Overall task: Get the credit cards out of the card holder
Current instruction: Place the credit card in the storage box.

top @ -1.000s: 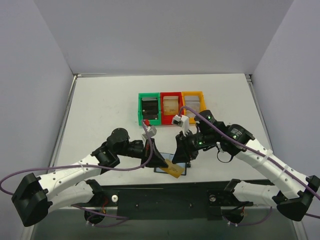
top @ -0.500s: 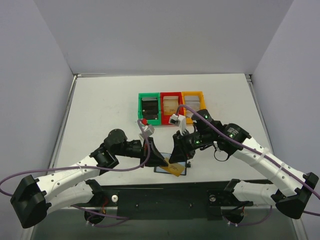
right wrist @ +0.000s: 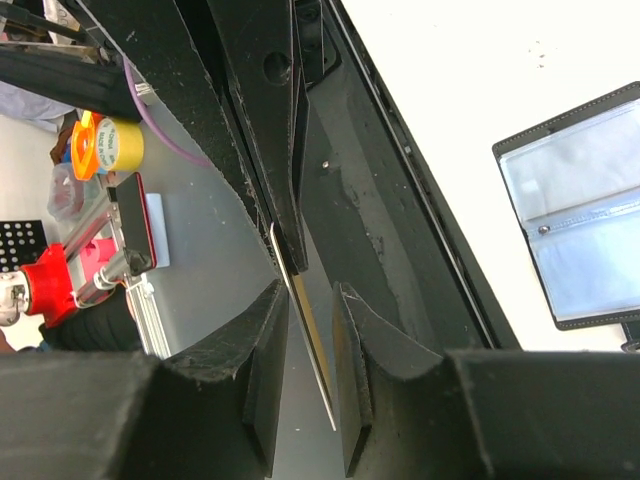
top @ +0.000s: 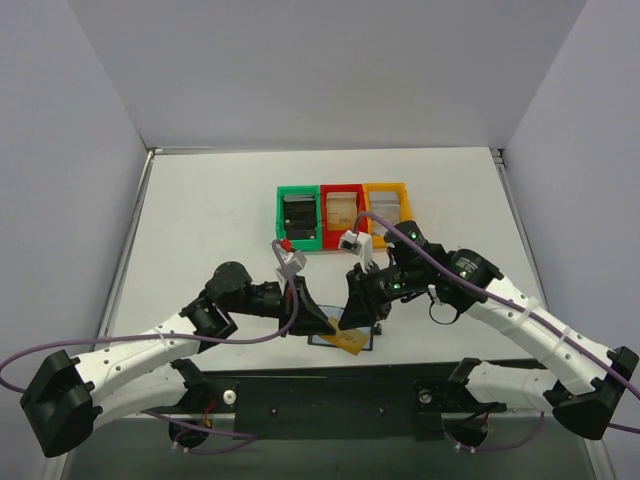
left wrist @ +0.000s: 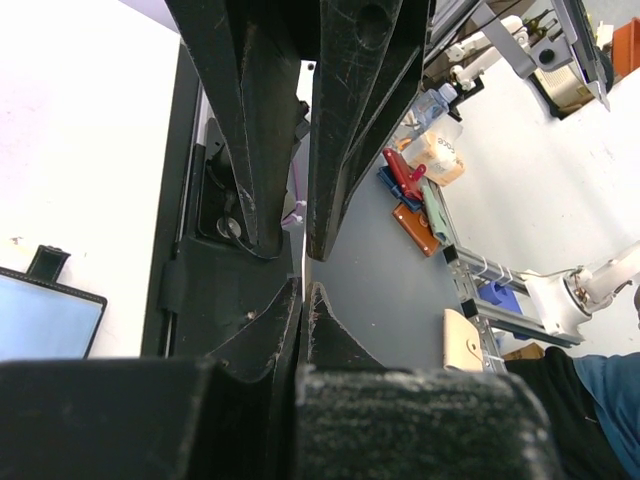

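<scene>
Showing the extraction step: the left end effector (top: 347,322) pinches one tan card (right wrist: 305,320) over the single open card holder (right wrist: 575,220) at the counter's (top: 220,220) near edge. The right end effector (top: 318,322), partly open, holds nothing yet. The next move probably calls for handing the card to the right end effector; three bins (top: 281,215) stand behind.

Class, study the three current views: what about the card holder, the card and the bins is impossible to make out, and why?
- Top view: left fingers and right fingers cover most of the card holder; cards inside cannot be counted.
- Right wrist view: the credit card shows edge-on only; its face is hidden.
- Left wrist view: the frame edge cuts the card holder to one corner.
- Top view: the green bin contents are too small to identify.
</scene>
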{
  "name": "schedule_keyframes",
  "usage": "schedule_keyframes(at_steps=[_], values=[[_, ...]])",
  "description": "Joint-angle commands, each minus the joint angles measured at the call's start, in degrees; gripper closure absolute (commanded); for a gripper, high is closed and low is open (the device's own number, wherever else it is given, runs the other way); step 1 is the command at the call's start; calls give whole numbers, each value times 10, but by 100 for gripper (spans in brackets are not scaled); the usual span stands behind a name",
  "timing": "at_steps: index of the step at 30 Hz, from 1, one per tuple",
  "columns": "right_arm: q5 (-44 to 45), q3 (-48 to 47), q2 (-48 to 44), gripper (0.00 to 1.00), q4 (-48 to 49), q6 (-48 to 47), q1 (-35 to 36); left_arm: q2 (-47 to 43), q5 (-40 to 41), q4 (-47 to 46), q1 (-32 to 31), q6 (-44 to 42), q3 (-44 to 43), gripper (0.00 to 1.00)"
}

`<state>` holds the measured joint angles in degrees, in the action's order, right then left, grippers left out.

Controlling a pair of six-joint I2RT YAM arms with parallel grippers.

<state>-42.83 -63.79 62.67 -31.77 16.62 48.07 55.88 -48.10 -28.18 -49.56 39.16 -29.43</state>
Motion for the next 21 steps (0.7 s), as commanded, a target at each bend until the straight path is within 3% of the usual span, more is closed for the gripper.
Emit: schedule_keyframes(at_steps=[1,21], values=[[-17,7,-18,80,9,-1,0,-7,-15,-64,0,19,-2,100],[-41,18,-41,82,14,-3,-18,-7,-19,-95,5,40,10,100]])
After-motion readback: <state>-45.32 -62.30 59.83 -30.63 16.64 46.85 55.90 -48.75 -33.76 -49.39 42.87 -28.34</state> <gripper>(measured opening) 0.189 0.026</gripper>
